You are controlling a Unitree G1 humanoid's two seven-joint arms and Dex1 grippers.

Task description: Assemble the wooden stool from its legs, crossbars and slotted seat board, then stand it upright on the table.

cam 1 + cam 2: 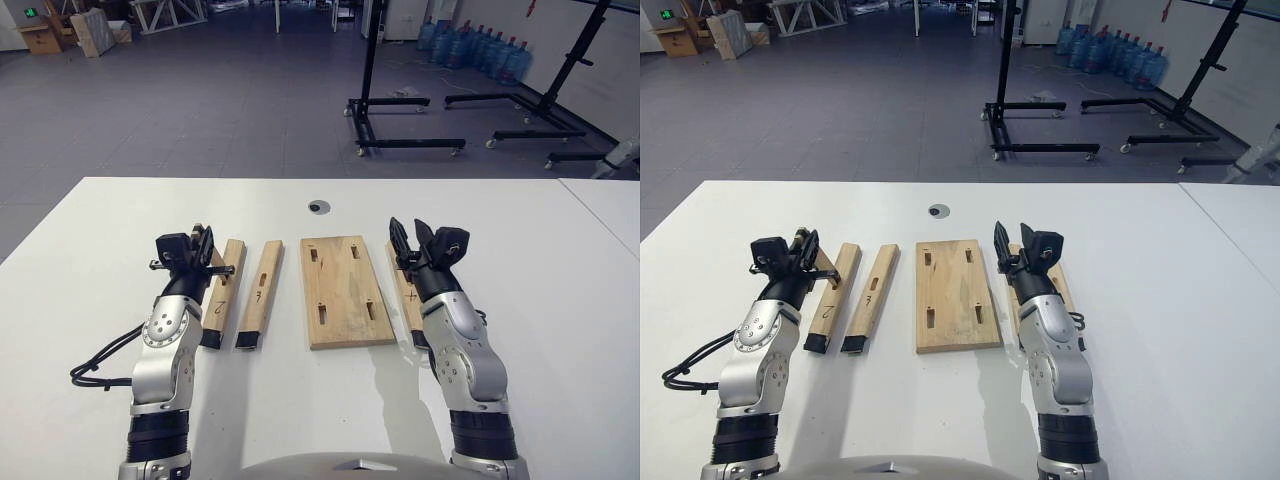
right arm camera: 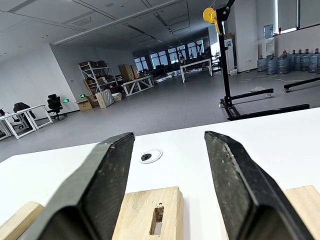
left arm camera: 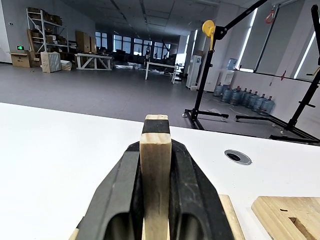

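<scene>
One slotted board lies flat at the middle of the white table, its four slots facing up, with nothing fitted into it yet. Two legs lie flat just beside it on the robot's left, an inner leg and an outer leg, side by side but apart. A third leg lies close along the board's right edge. The left gripper sits over the outer leg's far end, its fingers clamped on a narrow bar with a dark tip, held on edge; whether the bar touches the leg below cannot be told. The right gripper hovers above the third leg's far end, fingers partly open and holding nothing. Assembly looks barely begun. Several risks seem likely from here. The bar is pinched only on its broad faces, so it could twist in the grip when pressed into a slot. The board is loose and unheld, so any sideways push could slide it. Coming down off-centre, the right gripper could knock its leg against the board.
</scene>
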